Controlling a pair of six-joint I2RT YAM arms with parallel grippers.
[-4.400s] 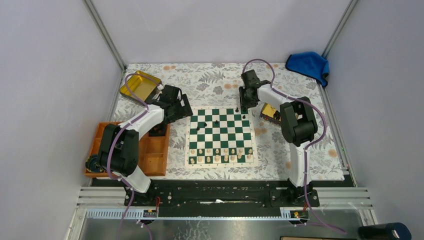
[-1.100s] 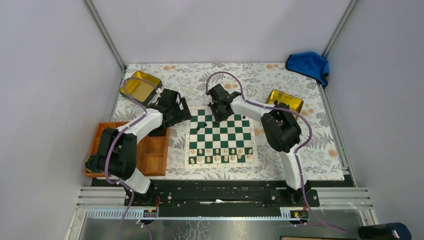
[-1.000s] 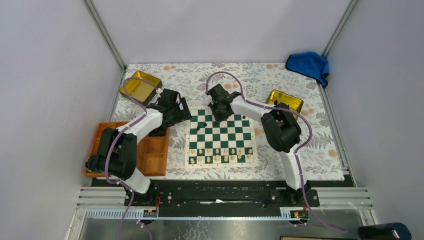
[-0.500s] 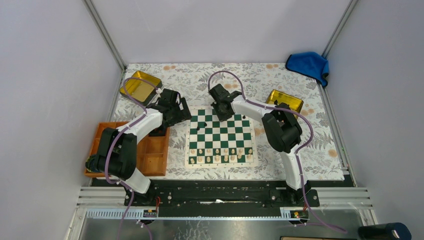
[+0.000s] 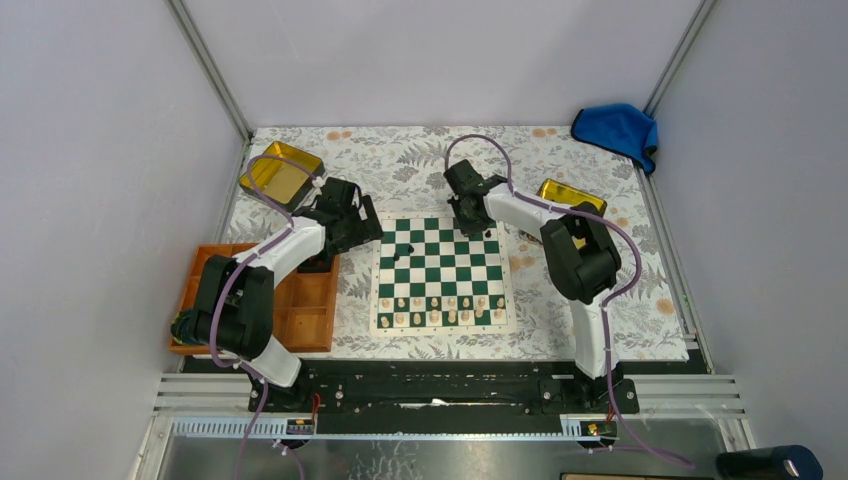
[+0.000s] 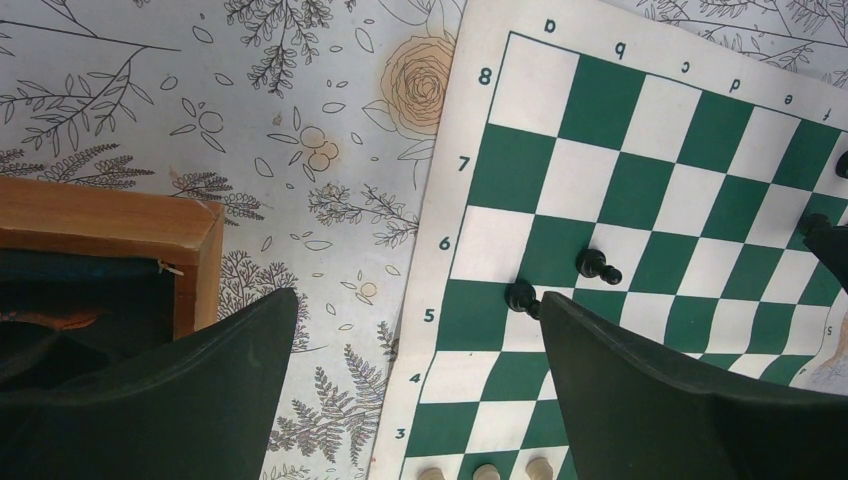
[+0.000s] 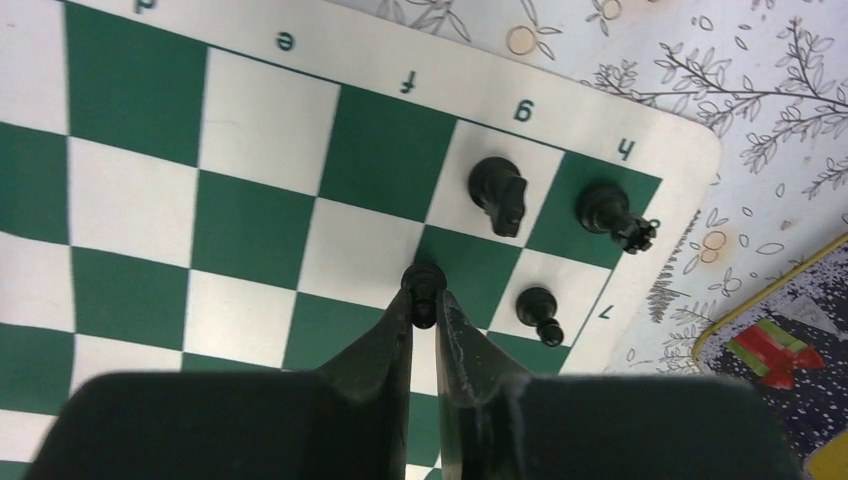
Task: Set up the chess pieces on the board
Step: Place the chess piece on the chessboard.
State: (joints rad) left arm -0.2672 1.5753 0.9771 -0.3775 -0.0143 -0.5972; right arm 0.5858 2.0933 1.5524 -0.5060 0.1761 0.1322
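Only the right wrist view shows the grasp. The right gripper [image 7: 425,297] is seen with its jaws pressed together on a black pawn [image 7: 424,278], whose round head stands just past the fingertips. The pawn is held at the edge of a green square in the row marked 7, near the far right corner of the board [image 7: 250,110]. Ahead of the jaws and to their right, a black knight [image 7: 497,192] is seen on g8 and a black rook [image 7: 608,212] on h8. A second pawn [image 7: 539,312] stands just right of the fingers. In the top view these pieces are reduced to dark specks, and the gripped pawn cannot be picked out beneath the wrist. Only the left wrist view shows the left gripper [image 6: 415,300] with its jaws held wide apart over the board's left border. Two black pawns [image 6: 596,265] stand just ahead of its right-hand finger, by rows 5 and 6. An orange tray [image 6: 110,228] is cut off beside the left-hand finger. Cream pieces [image 5: 440,312] are lined along the board's near rows. A gold tin [image 7: 790,330] is cut off at the frame edge, and its contents cannot be made out.
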